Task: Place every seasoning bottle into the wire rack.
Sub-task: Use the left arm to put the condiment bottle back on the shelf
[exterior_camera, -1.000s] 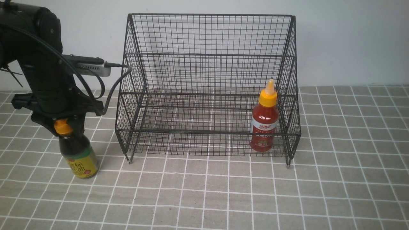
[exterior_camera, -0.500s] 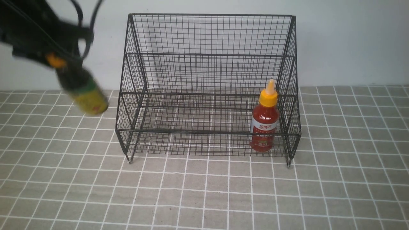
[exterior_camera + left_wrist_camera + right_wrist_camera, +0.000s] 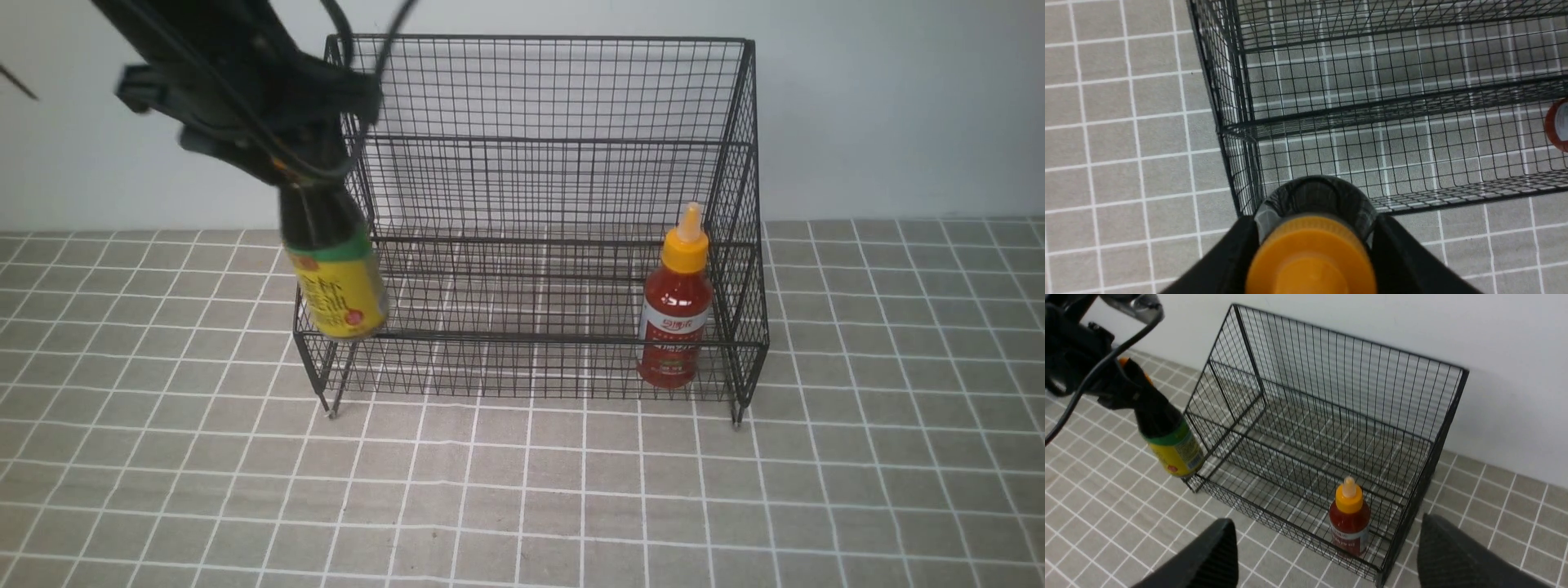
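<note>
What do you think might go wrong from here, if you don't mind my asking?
The dark bottle hangs tilted from the left gripper, held only near its cap, so it might swing or slip.
Its base is close to the rack's left end and could catch the wire when lowered.

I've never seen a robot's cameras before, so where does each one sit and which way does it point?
Front: between the arms, facing forward at the wire rack; the left arm shows.
Left wrist: on that arm, looking down past the gripped dark bottle; the left hand's blurred fingertips show.
Right wrist: on the right arm, facing the rack at a slant; its own open fingertips and the left arm show.
Front and right wrist share both bottles and the rack.
</note>
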Controlling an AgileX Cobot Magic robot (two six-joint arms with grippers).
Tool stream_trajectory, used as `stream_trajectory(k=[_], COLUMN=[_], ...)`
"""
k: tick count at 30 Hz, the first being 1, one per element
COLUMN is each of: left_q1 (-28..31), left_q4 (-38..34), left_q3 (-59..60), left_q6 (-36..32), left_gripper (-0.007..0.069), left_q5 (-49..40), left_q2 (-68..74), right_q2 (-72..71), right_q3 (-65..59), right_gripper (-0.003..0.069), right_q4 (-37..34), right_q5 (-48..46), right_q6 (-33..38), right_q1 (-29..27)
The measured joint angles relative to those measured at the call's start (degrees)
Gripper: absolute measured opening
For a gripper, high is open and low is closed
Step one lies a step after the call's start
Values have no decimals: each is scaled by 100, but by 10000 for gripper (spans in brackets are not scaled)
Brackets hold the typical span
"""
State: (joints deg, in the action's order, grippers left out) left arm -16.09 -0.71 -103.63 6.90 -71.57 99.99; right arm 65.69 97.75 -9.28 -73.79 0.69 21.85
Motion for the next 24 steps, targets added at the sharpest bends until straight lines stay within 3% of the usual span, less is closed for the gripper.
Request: stream_trajectory(k=[17, 24], left_q1=[-6, -6], left_q4=[71, 71], left_q3=[0, 0], left_q6=[6, -43], left_gripper=[318, 318], left_q5=[786, 561], left_q2=[373, 636], right_q2=[0, 0], right_q3=[-35, -35], right_gripper=[535, 535], right_q4=[-95, -174], right_q5=[0, 0], right_q6=[0, 0], right_q1=[0, 0])
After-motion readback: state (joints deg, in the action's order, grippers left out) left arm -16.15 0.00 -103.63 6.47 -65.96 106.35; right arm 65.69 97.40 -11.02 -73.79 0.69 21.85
